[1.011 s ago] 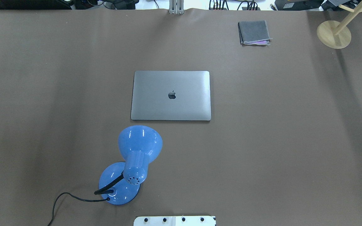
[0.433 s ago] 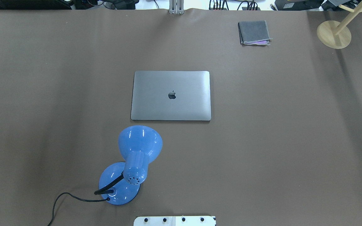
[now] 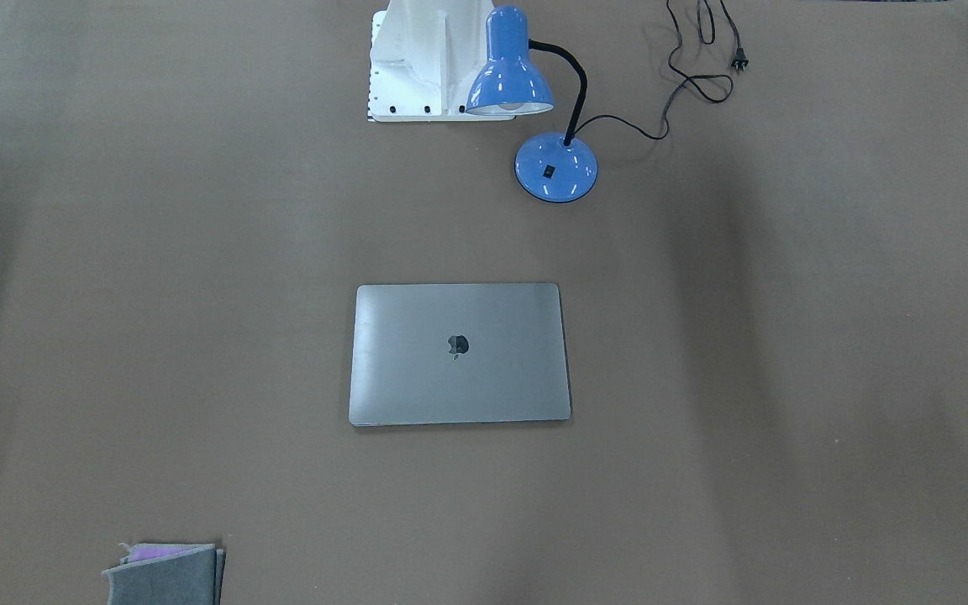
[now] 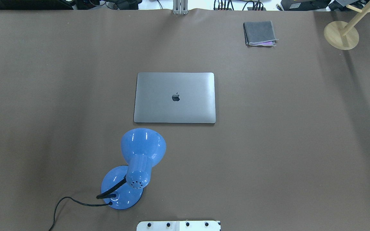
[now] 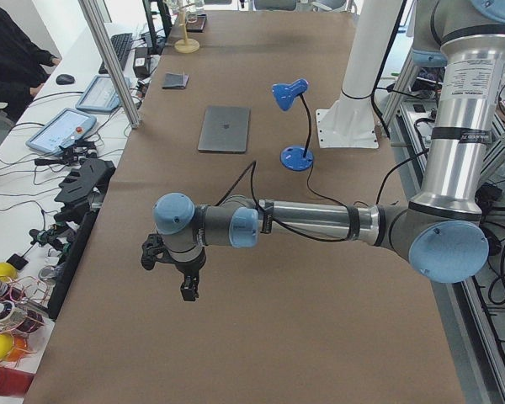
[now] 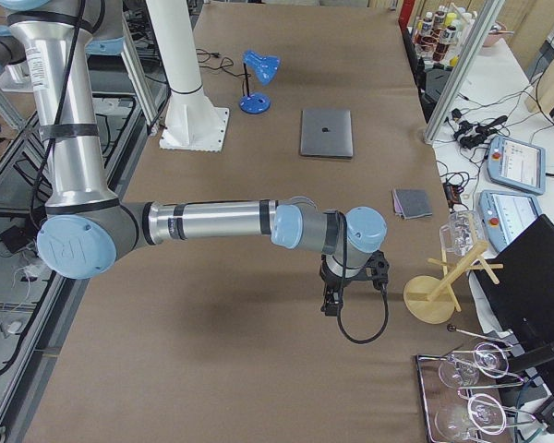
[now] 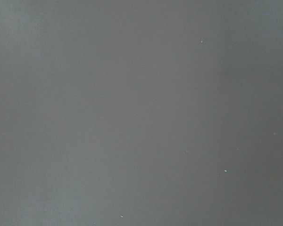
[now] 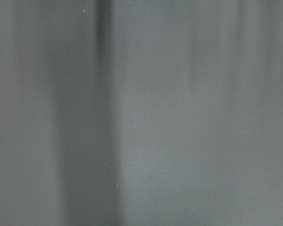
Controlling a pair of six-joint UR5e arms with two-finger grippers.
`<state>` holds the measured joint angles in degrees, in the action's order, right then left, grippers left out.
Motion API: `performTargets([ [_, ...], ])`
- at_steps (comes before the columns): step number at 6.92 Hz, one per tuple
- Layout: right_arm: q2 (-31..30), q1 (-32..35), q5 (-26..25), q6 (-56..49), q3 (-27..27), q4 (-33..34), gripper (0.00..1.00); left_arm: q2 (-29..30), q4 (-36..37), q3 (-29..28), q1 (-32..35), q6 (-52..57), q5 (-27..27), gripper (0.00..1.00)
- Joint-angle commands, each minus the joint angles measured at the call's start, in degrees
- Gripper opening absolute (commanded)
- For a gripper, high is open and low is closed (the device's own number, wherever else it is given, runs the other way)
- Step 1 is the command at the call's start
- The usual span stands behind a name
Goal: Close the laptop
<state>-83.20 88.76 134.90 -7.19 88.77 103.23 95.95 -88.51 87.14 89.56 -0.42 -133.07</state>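
Note:
The space-grey laptop lies shut and flat in the middle of the brown table, lid up, the dark apple logo showing. It also shows in the front-facing view, the left view and the right view. My left gripper hangs over the table's left end, far from the laptop; I cannot tell whether it is open or shut. My right gripper hangs over the table's right end, also far off; I cannot tell its state. Both wrist views show only bare table cover.
A blue desk lamp stands near the robot's base, just in front of the laptop, its black cord trailing left. A folded grey cloth lies at the far right. A wooden stand is at the far right corner.

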Motion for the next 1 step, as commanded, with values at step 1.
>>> performTargets([
  [1, 0.1, 0.0, 0.0, 0.1, 0.1, 0.0, 1.00, -0.1, 0.1, 0.5, 0.1, 0.0, 0.0, 0.98],
])
